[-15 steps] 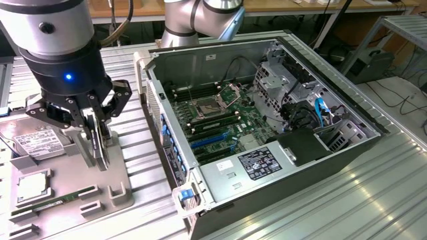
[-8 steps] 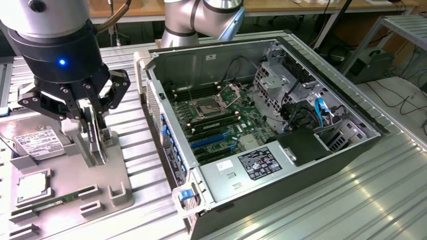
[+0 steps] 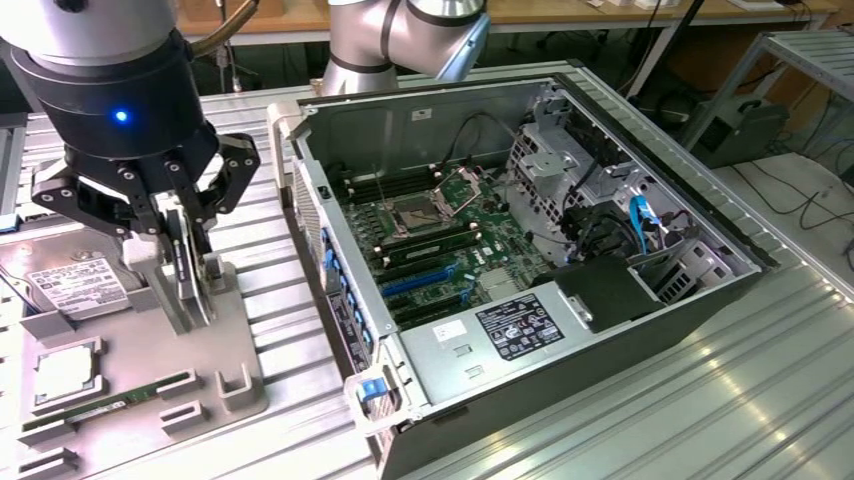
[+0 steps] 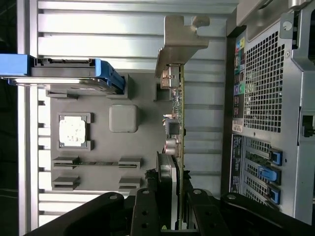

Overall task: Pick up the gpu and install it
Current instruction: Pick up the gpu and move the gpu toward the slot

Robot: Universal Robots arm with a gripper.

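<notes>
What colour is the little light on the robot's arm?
Blue. The light shows best in the exterior view.

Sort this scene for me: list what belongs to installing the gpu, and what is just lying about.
Belongs to the job:
- gpu, edge-on at the tray
- gripper, opening around it
- open computer case with its blue card slots

Lying about, on the tray:
- hard drive
- processor chip
- memory stick

Shiny metal table (image 3: 747,400), matt plastic tray (image 3: 147,350), dull metal bracket (image 4: 179,42) on gpu (image 4: 180,128)
</notes>
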